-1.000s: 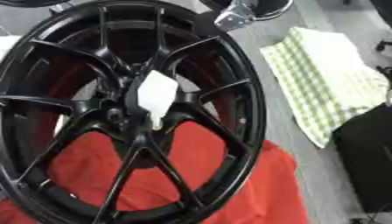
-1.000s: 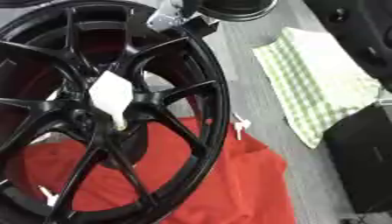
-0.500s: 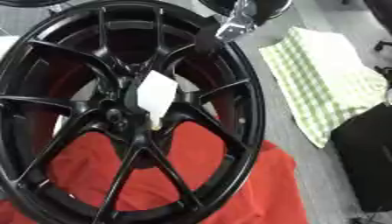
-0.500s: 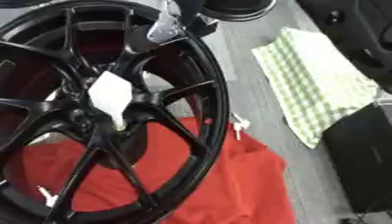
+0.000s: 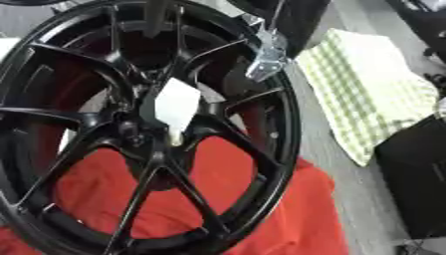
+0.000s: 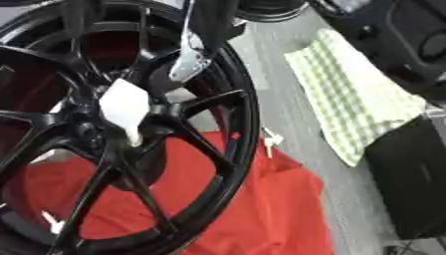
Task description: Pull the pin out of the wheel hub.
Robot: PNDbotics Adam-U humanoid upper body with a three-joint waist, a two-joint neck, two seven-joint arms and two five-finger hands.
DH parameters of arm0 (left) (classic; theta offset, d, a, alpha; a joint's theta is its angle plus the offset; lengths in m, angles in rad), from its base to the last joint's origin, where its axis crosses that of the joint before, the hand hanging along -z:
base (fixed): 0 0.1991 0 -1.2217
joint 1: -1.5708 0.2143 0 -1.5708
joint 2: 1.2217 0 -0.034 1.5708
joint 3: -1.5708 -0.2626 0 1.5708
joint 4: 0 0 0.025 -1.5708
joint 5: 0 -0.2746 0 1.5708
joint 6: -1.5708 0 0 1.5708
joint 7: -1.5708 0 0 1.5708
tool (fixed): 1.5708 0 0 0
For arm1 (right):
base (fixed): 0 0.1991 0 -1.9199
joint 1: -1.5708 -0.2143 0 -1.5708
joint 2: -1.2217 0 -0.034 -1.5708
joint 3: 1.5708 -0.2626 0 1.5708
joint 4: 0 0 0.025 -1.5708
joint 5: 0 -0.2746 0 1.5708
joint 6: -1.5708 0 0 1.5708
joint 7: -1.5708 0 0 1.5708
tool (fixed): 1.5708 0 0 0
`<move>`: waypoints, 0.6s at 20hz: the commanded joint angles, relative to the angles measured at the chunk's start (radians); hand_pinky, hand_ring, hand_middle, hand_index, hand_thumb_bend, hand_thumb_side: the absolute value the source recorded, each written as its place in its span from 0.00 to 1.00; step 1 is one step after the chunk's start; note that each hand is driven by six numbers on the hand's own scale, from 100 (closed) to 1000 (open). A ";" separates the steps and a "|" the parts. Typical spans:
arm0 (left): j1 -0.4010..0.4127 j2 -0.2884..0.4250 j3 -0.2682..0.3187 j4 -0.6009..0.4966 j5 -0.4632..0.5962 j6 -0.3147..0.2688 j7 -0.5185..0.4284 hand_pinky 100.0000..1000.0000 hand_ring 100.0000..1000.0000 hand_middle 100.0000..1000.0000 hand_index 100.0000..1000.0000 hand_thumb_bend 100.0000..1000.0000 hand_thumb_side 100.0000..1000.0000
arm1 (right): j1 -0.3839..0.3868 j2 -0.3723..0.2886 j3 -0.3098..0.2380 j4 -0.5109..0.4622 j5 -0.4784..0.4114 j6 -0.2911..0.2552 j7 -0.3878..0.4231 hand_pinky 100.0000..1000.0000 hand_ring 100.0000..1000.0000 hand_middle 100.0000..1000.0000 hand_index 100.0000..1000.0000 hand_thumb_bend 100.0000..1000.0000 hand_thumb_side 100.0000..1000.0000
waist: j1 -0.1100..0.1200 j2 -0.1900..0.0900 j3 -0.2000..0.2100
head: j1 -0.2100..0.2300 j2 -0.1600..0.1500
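Pin, white, sits in the hub of the black wheel on red cloth; right hand hangs over the rim's far side, fingers unclear

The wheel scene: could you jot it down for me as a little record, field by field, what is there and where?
wheel: black spoked wheel, fills the left of both views
pin: white piece sitting in the hub at the wheel's centre
under the wheel: red cloth
to the right: green checked cloth on the grey floor, dark box beside it
arm: silver and black part over the wheel's upper rim; fingers not visible
pin state: in the hub, not yet pulled
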 commanded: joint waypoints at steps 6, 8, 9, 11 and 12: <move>-0.017 0.015 0.000 -0.012 0.003 -0.002 -0.008 0.68 0.65 0.65 0.71 0.00 0.84 | -0.013 0.015 0.015 0.038 0.059 -0.011 -0.024 0.87 0.81 0.72 0.81 0.43 0.13 | 0.002 -0.013 0.010 | -0.013 0.006; -0.019 0.013 -0.001 -0.011 0.003 -0.001 -0.010 0.68 0.65 0.65 0.71 0.00 0.84 | -0.011 0.019 0.021 0.046 0.078 -0.010 -0.034 0.87 0.80 0.72 0.81 0.44 0.14 | 0.002 -0.010 0.011 | -0.014 0.006; -0.020 0.013 -0.001 -0.011 0.003 -0.001 -0.010 0.68 0.65 0.65 0.71 0.00 0.84 | -0.009 0.021 0.024 0.050 0.088 -0.009 -0.039 0.86 0.80 0.71 0.81 0.44 0.14 | 0.001 -0.009 0.012 | -0.014 0.006; -0.022 0.012 -0.001 -0.011 0.003 -0.001 -0.011 0.68 0.65 0.65 0.71 0.00 0.84 | -0.006 0.025 0.031 0.059 0.108 -0.009 -0.047 0.86 0.80 0.71 0.81 0.44 0.15 | 0.001 -0.007 0.012 | -0.014 0.006; -0.023 0.012 -0.002 -0.012 0.003 -0.002 -0.011 0.68 0.65 0.65 0.71 0.00 0.85 | -0.004 0.027 0.036 0.063 0.115 -0.010 -0.049 0.86 0.80 0.71 0.81 0.45 0.16 | 0.001 -0.006 0.013 | -0.015 0.006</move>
